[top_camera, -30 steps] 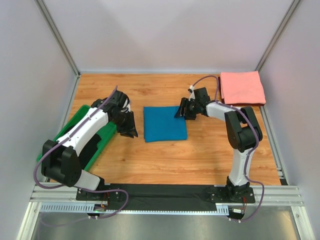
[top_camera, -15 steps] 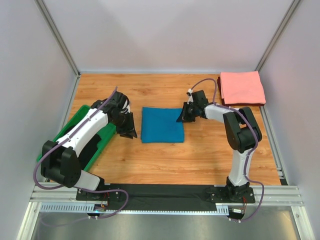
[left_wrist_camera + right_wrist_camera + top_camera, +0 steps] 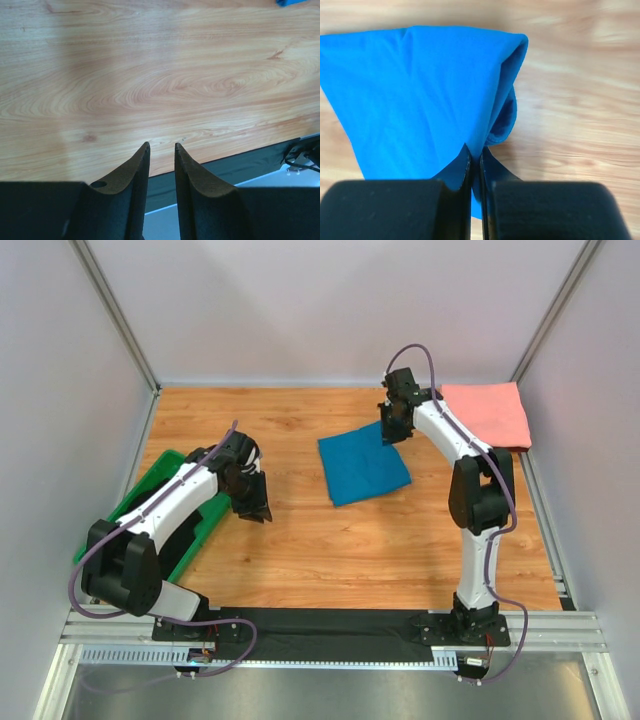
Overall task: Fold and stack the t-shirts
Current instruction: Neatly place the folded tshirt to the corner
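Now the right gripper point(image 3: 475, 156) is clamped on a corner of the folded teal-blue cloth t-shirt point(image 3: 365, 468). A second ago that shirt lay square mid-table; it now sits skewed, dragged back-right, near the folded salmon-pink cloth t-shirt point(image 3: 490, 412) in the far right corner. Left gripper point(image 3: 161, 150) unchanged: jaws slightly apart, empty, over the wooden table point(image 3: 300, 550).

You see the table point(image 3: 300, 550) lit brightly and evenly from above; shadows on it are soft. The left wrist view shows a dim band across its wood. The right wrist view blurs its grain.
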`<state>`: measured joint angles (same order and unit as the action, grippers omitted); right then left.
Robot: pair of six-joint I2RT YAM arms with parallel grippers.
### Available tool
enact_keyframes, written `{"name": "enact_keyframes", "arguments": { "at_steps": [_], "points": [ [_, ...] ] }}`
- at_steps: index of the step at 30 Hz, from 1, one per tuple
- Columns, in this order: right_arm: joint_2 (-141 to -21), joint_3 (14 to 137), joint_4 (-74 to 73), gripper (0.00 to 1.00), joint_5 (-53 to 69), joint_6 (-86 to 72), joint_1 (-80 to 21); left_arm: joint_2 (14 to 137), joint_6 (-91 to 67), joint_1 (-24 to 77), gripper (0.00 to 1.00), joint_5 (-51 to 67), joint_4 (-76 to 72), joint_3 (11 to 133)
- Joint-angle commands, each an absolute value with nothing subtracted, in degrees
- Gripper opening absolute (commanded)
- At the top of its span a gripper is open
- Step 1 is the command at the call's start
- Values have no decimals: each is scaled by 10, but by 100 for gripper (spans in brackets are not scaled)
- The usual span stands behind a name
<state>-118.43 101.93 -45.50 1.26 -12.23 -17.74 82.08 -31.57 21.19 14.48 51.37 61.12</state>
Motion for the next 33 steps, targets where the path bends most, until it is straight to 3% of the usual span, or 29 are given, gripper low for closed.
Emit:
{"name": "enact_keyframes", "arguments": {
  "at_steps": [1, 12, 20, 26, 33],
  "points": [
    [-1211, 1087, -527, 0, -89, -55, -152, 817, -318, 209, 33, 150, 502, 610],
    [-1348, 1365, -582, 0, -163, 54, -56, 860, -374, 211, 33, 171, 502, 622],
    [-1351, 1411, -536, 0, -202, 141, -20, 932, -391, 235, 33, 178, 512, 684],
    [-1347, 1477, -554, 0, -149, 155, -5, 991, -391, 255, 33, 185, 528, 723],
    [-1408, 1530, -495, 0, -128, 149, 91, 1039, -398, 263, 33, 196, 576, 780]
  ]
}}
